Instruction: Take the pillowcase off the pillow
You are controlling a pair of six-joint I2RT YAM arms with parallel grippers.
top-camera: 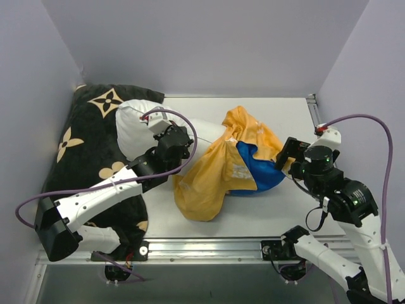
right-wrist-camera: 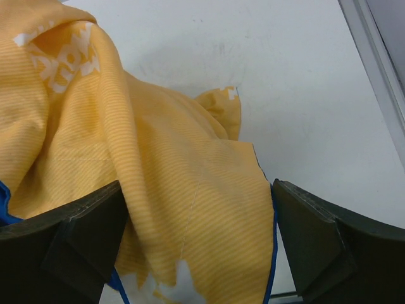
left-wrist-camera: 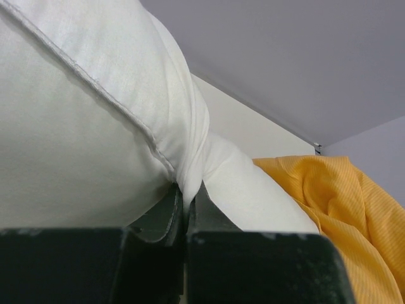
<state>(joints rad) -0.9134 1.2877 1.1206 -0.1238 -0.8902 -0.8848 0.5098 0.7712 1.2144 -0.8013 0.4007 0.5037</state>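
Observation:
The white pillow [top-camera: 135,122] lies at the back left, its right part still inside the pillowcase [top-camera: 215,174], a crumpled orange-yellow cover with a blue side showing. My left gripper [top-camera: 177,140] is shut on a pinched fold of the pillow's fabric [left-wrist-camera: 190,171]; in the left wrist view the jaws [left-wrist-camera: 187,195] meet on that white fold, with the pillowcase [left-wrist-camera: 345,190] at the right. My right gripper [top-camera: 289,154] stands at the pillowcase's right end. Its jaws [right-wrist-camera: 199,212] are wide open, and orange cloth [right-wrist-camera: 177,177] with a blue edge hangs loose between them.
A black cushion [top-camera: 85,142] with tan flower motifs fills the left side, under my left arm. Grey walls close in the left, back and right. The white table [top-camera: 285,114] shows at the back right; a metal rail [top-camera: 209,247] runs along the near edge.

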